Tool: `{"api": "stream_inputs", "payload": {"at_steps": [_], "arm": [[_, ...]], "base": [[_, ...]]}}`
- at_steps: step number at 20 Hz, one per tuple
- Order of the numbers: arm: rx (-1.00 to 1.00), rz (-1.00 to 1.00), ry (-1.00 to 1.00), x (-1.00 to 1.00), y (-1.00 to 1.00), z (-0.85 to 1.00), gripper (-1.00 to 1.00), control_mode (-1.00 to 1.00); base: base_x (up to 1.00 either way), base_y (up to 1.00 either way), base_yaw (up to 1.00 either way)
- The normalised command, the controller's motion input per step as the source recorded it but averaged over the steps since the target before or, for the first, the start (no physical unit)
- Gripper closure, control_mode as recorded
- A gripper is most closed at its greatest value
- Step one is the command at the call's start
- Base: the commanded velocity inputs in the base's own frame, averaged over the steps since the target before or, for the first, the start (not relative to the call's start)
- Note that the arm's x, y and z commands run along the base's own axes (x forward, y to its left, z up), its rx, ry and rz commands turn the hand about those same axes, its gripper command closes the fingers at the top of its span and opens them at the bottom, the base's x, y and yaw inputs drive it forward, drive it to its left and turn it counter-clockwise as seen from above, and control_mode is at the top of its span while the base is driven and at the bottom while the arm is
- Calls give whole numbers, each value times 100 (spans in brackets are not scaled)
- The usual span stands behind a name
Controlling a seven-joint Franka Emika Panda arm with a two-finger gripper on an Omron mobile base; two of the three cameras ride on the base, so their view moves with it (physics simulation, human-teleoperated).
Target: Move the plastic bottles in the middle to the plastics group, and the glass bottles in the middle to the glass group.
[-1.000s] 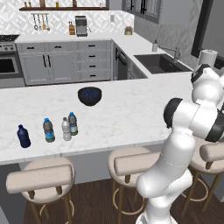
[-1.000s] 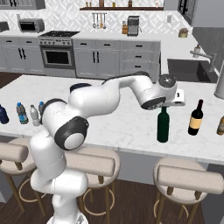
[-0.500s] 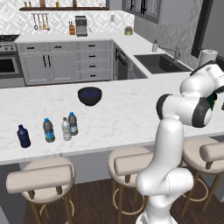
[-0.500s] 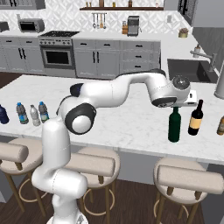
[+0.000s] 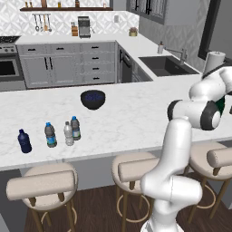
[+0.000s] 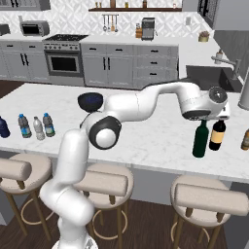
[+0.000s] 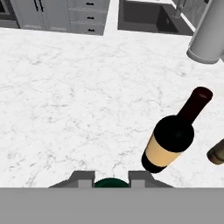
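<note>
My gripper (image 6: 201,119) is shut on the neck of the glass bottle (image 6: 200,141), a tall plain dark green one held upright at the counter's right end. Its green top (image 7: 107,183) shows between my fingertips (image 7: 83,178) in the hand view. Just right of it stands the glass group's tan-labelled wine bottle (image 6: 217,135) (image 7: 173,140). I cannot tell whether the green bottle's base touches the counter. Far left, the plastics group's navy bottle (image 5: 24,141) and blue-labelled water bottle (image 5: 50,135) stand beside a pale plastic bottle (image 5: 68,134) and a blue-banded one (image 5: 75,128).
A dark bowl (image 5: 93,99) sits mid-counter. Another small bottle (image 6: 245,140) stands at the right edge past the wine bottle. A paper towel roll (image 7: 208,39) and the sink (image 7: 153,17) lie behind. Stools line the counter's front edge.
The arm has swung right with the green bottle in its grip, bringing it from a short way left of the tan-labelled wine bottle to right beside it. The water bottles have not moved.
</note>
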Motion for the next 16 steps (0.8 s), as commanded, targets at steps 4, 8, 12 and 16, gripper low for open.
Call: {"api": "stream_inputs", "payload": {"at_steps": [4, 8, 12, 16], "arm": [[0, 0, -6, 15, 2, -40, 100, -100], [-2, 0, 0, 0, 28, -62, 100, -100], [-6, 0, 0, 7, 12, -51, 100, -100], [-5, 0, -4, 30, 1, -20, 100, -100]], "base": [[0, 0, 0], [0, 0, 0], [0, 0, 0], [0, 0, 0]]}}
